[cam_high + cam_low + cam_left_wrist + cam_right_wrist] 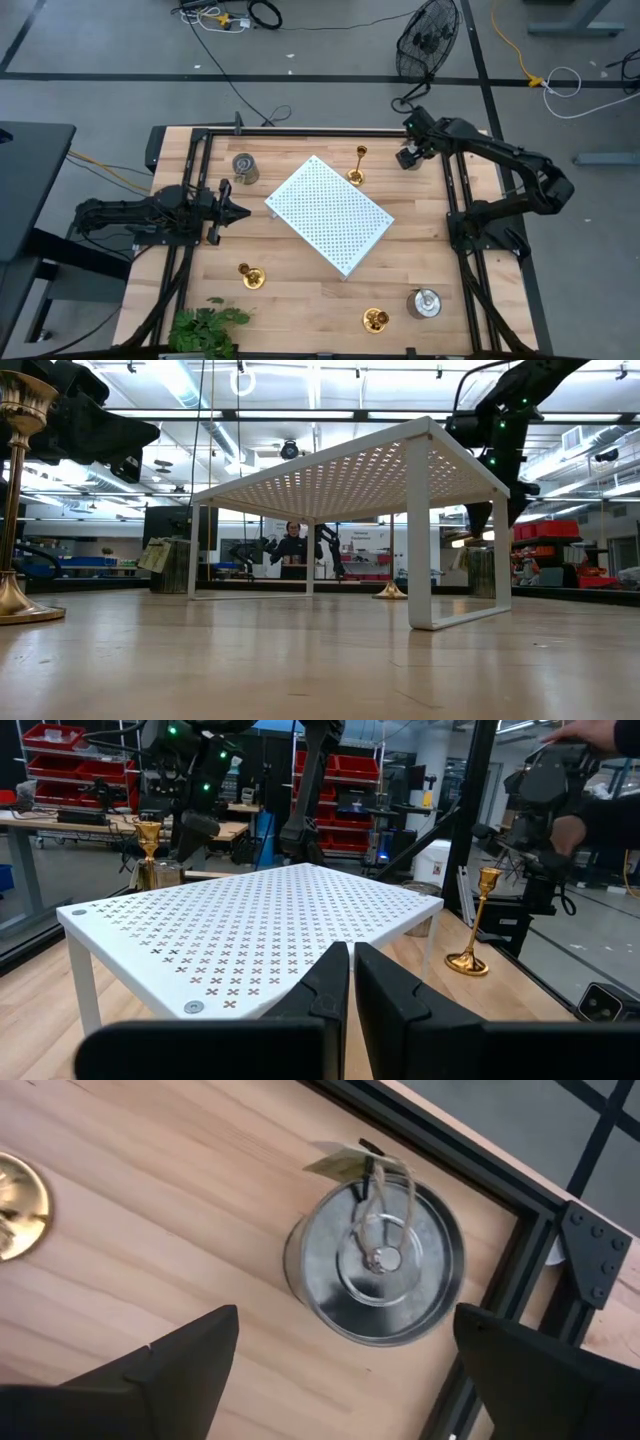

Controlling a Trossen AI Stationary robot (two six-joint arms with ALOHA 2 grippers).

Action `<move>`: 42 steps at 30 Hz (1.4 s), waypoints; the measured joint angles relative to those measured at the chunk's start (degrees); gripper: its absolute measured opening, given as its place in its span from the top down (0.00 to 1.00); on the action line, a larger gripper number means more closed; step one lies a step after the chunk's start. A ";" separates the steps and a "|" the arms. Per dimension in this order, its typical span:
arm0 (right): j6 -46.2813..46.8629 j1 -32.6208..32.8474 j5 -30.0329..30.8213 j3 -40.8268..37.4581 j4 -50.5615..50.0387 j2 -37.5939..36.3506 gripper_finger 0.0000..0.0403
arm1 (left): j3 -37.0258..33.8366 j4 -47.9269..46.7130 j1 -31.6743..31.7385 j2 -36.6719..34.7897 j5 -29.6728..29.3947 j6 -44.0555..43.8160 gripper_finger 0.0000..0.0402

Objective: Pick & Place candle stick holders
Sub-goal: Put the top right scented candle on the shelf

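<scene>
Six holders scattered around white board [329,212]. Right gripper [345,1355] spread wide above silver tin [376,1260] at far right table corner, beside frame rail [500,1295]. Risks: finger striking rail, tin tipping, tag snagging. Left gripper [351,982] closed, empty, facing board.

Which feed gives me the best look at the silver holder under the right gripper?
The right wrist view: the silver holder is seen from above, centred between the open right gripper fingers. The high view shows only a grey sliver beneath the gripper. In the low view it is small and distant beside the board's leg.
</scene>
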 joint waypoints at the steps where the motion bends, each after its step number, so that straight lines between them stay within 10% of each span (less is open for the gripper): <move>1: -0.02 -0.18 0.03 0.00 -0.19 0.00 0.05 | 0.02 0.01 0.00 -0.01 0.00 -0.01 0.94; 42: -3.82 -6.63 -1.97 0.00 4.26 4.66 0.01 | 0.00 0.01 0.01 -0.01 0.00 -0.01 0.94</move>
